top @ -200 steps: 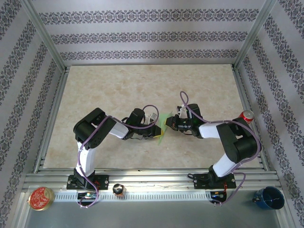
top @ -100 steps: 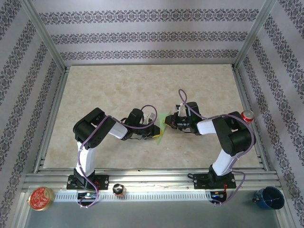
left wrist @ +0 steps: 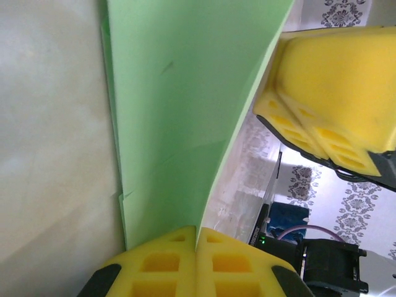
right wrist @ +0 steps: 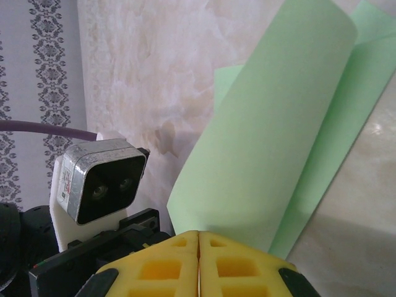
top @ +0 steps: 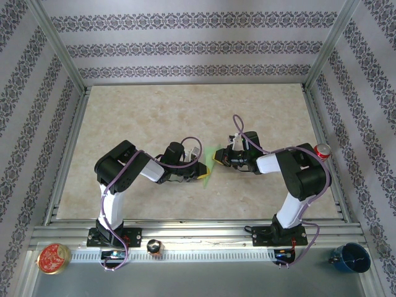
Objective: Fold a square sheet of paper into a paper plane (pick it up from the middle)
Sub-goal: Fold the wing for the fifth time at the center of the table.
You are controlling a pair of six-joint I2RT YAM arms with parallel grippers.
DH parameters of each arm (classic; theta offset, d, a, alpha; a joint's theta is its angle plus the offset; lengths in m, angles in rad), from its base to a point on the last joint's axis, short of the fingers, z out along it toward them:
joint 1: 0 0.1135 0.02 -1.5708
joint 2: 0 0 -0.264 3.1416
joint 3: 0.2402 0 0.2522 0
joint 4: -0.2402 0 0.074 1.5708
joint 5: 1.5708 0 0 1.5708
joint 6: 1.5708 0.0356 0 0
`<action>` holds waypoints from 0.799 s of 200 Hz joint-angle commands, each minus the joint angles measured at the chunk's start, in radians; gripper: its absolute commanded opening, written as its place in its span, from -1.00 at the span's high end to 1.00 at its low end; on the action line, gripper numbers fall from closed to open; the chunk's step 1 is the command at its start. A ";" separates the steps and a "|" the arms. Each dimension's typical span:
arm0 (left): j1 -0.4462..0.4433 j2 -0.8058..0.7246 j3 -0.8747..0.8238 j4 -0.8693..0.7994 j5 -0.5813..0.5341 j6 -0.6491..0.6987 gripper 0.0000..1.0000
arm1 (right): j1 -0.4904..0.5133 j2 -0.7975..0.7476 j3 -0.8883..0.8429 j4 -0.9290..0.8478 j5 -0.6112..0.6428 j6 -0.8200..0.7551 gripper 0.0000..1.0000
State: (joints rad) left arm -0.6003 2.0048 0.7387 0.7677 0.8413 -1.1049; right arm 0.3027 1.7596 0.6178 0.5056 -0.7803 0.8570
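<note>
My left pincer (top: 199, 171) is pressed together on one edge of the square sheet of paper (top: 211, 163); in the left wrist view the yellow pads (left wrist: 162, 263) meet with the green sheet (left wrist: 179, 111) running into them. My right pincer (top: 218, 158) is also together on the sheet from the other side, and the paper (right wrist: 272, 142) bends over in a soft curl above its pads (right wrist: 238, 263). The sheet stands between my two pincers, near the middle of the tabletop (top: 154, 117), with a lower layer lying on the surface.

I think the danger is the pull between the two grips. If one arm moves away too fast, the thin paper may tear or slip out of a pad. If the curl is pressed flat when the edges are not lined up, the crease will be crooked and the plane uneven.

Compared with one second ago, my right arm has drawn its elbow inward and its pincer has moved a little toward the far side. My left arm has hardly moved, and the sheet is in nearly the same place.
</note>
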 commanded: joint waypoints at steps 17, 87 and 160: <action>0.023 0.022 -0.019 0.004 -0.020 -0.001 1.00 | -0.005 0.027 0.038 0.001 -0.043 -0.033 0.81; 0.028 0.020 -0.029 0.004 -0.024 -0.009 1.00 | 0.003 0.084 0.077 -0.020 -0.043 -0.043 0.81; 0.030 0.023 -0.041 -0.002 -0.037 -0.019 1.00 | 0.003 0.118 0.085 -0.007 -0.050 -0.042 0.79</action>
State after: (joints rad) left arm -0.5926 2.0048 0.7292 0.7845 0.8341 -1.1225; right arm 0.3035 1.8580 0.6819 0.4911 -0.8101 0.8375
